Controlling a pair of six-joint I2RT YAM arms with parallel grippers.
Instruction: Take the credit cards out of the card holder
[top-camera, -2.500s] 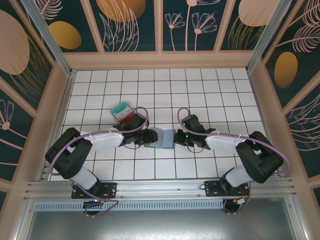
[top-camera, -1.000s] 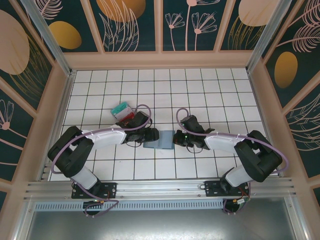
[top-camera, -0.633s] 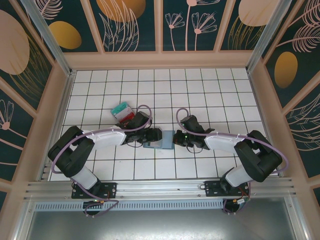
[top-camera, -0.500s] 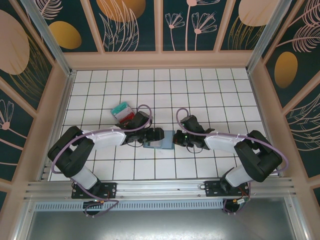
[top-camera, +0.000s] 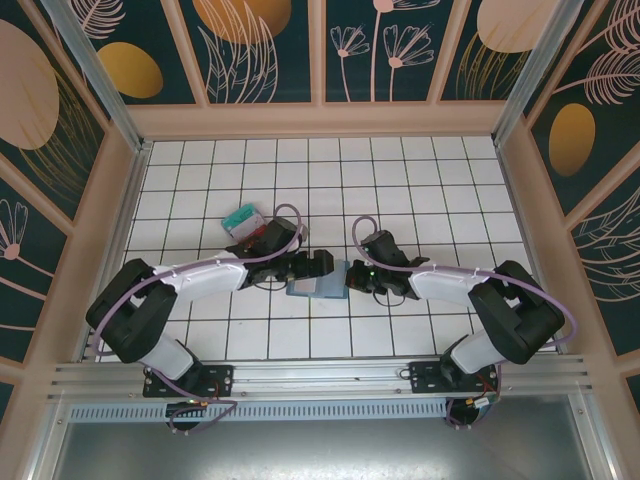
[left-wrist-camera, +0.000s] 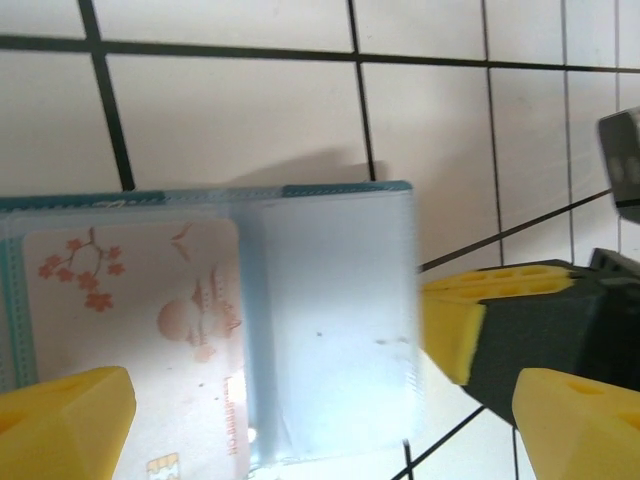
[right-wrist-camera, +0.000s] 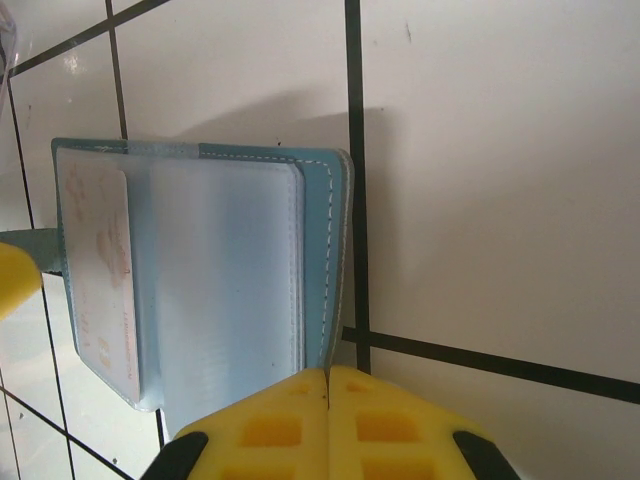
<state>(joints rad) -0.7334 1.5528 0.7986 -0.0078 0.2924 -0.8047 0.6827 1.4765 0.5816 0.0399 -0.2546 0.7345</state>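
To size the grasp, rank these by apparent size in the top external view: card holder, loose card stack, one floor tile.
1. card holder, clearly largest.
2-3. card stack and floor tile look alike; the stack is partly hidden, so unranked.

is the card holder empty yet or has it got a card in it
Not empty: the card holder lies open, and a pale card with a blossom print sits in one pocket.

White tiled table (top-camera: 420, 180) with dark grid lines, blue-grey card holder (top-camera: 317, 284) lying open on the tiles near the middle front, red and teal credit cards (top-camera: 243, 220) in a small stack, apart to its left and farther back
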